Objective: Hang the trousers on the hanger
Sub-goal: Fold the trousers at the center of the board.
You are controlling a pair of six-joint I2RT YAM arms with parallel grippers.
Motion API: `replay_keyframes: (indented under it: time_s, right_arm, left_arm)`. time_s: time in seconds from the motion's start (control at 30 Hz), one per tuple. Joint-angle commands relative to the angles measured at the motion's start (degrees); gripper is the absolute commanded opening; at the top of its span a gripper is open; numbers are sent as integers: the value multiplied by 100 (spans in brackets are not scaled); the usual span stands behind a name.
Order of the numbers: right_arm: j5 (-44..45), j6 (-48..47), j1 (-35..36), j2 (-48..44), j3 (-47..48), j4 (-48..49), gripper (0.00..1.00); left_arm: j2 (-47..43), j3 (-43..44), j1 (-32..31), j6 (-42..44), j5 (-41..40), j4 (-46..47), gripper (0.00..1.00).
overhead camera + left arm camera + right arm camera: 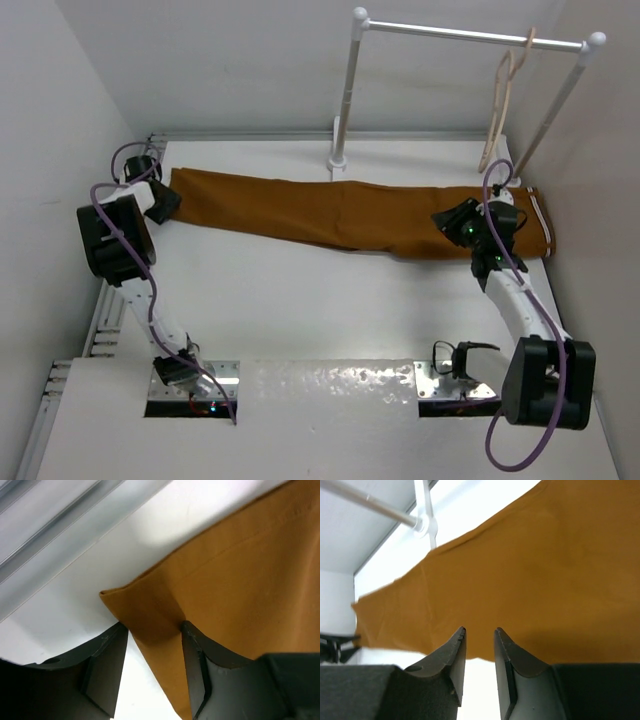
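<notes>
The trousers [350,215] lie flat on the table [300,310], with their long axis going from left to right across it. The hanger [497,110] hangs on the white rail [470,35] behind the right end of the cloth, apart from it.

The left gripper [153,626] is at the far left end of the trousers. Its jaws stand wide apart, and one corner of the cloth lies between the two fingertips without being pinched. The right gripper [479,630] is over the near edge of the cloth toward the right end. Its jaws are close together with a small gap, and I think no cloth is caught in this gap, but the view is not clear enough to be sure.

The right arm is much nearer to the hanger, so the next move probably depends on each arm first taking hold of its own end
</notes>
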Motion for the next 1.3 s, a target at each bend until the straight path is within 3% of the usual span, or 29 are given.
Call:
replay_keyframes:
  time_s: [0.0, 0.13, 0.2, 0.23, 0.33, 0.5, 0.6, 0.73, 0.8, 0.87, 0.97, 1.13, 1.27]
  right_arm:
    - [-162, -152, 132, 21, -22, 245, 29]
    - [-170, -126, 158, 92, -49, 324, 29]
    - [-127, -125, 158, 171, -49, 368, 29]
    - [-126, -126, 158, 249, -23, 359, 29]
    - [-126, -82, 158, 320, -92, 464, 29]
    - [303, -213, 158, 320, -172, 273, 29]
    - [1155, -214, 158, 294, -189, -96, 33]
    - [2226, 32, 149, 442, -347, -194, 43]
    - [2526, 172, 123, 522, -443, -221, 51]
    - [2756, 243, 18, 514, -479, -300, 53]
    - [3072, 322, -211, 304, -558, -422, 61]
    - [3091, 507, -1115, 320, -663, -415, 75]
    - [2292, 806, -1757, 864, -752, 15, 80]
  left_arm:
    - [392, 123, -6, -298, 222, 151, 45]
    - [577, 141, -50, -403, 11, 336, 37]
    - [586, 124, -59, -403, -147, 450, 25]
    - [542, 89, -50, -343, -200, 581, 13]
    - [481, 80, -59, -246, -332, 696, 1]
    - [60, 45, -33, 245, -1183, 609, 0]
    - [-274, -174, 99, 431, -1913, 407, 0]
    - [-679, -578, 529, 353, -1967, 266, 0]
    - [-1038, -939, 723, 204, -2063, 345, 0]
    - [-1320, -1114, 881, 185, -1941, 468, 0]
    - [-1296, -906, 925, 98, -1879, 355, 0]
    - [-935, -369, 934, 203, -2081, -129, 0]
    - [-733, -290, 934, 203, -2248, -244, 0]
